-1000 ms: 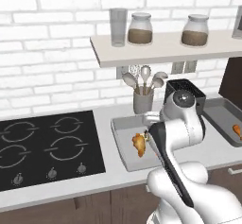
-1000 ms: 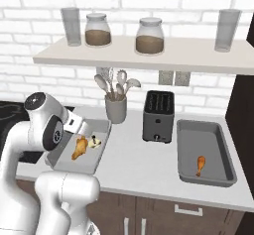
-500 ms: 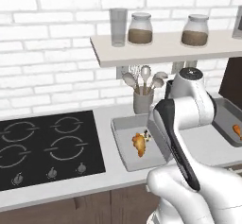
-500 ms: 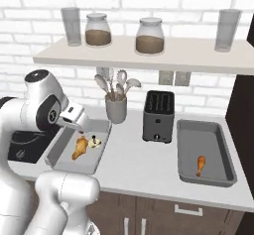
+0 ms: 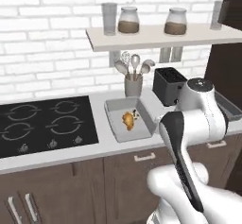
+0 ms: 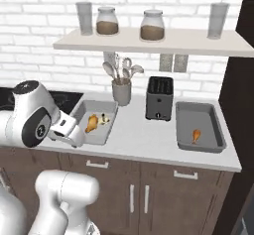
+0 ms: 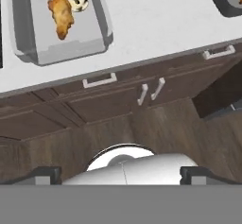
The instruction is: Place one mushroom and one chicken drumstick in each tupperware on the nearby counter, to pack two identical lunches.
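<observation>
The pincer (image 7: 121, 173) stands wide and empty, its two dark tips far apart, hanging out past the front edge of the light grey worktop (image 7: 156, 24) and looking down at the dark brown cabinet fronts. The shallow grey tupperware (image 7: 71, 41) just beyond it already holds a golden-brown chicken drumstick (image 7: 60, 14) and a small pale mushroom (image 7: 78, 2) beside it. The other grey tupperware (image 6: 198, 126) lies well off to the pincer's right, past the black toaster (image 6: 159, 98), holding one orange drumstick (image 6: 196, 136) lying lengthways. It lacks a mushroom, and I cannot tell where the second one lies.
</observation>
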Controlling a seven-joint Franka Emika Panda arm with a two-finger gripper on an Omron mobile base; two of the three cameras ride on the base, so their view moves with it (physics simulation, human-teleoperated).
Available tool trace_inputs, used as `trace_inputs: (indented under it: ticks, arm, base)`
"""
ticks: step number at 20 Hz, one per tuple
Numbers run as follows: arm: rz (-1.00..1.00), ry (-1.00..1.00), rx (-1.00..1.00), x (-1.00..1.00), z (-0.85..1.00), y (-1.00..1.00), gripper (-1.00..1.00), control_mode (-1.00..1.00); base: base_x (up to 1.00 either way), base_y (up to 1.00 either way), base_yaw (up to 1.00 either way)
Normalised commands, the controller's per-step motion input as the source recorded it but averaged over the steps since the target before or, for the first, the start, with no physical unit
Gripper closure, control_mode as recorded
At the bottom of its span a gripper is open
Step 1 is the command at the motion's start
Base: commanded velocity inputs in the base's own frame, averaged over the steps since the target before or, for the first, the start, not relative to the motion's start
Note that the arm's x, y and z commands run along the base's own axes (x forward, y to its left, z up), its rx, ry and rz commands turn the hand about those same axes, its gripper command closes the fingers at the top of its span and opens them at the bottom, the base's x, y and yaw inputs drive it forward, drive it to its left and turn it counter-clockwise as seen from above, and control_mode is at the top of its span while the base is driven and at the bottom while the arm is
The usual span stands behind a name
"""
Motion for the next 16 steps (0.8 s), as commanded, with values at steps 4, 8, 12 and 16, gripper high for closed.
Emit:
trace_inputs:
  ticks: [4, 8, 12, 16]
  arm:
    - [0.00, 0.00, 0.00, 0.00, 0.00, 0.00, -1.00, 1.00]
    - [0.00, 0.00, 0.00, 0.00, 0.00, 0.00, -1.00, 1.00]
    - [0.00, 0.00, 0.00, 0.00, 0.00, 0.00, -1.00, 1.00]
    - [0.00, 0.00, 0.00, 0.00, 0.00, 0.00, -1.00, 1.00]
  base:
    - [-0.52, 0.05, -0.84]
    - [-0.28, 0.10, -0.97]
    - [-0.27, 0.05, -0.96]
    - [-0.46, -0.38, -0.77]
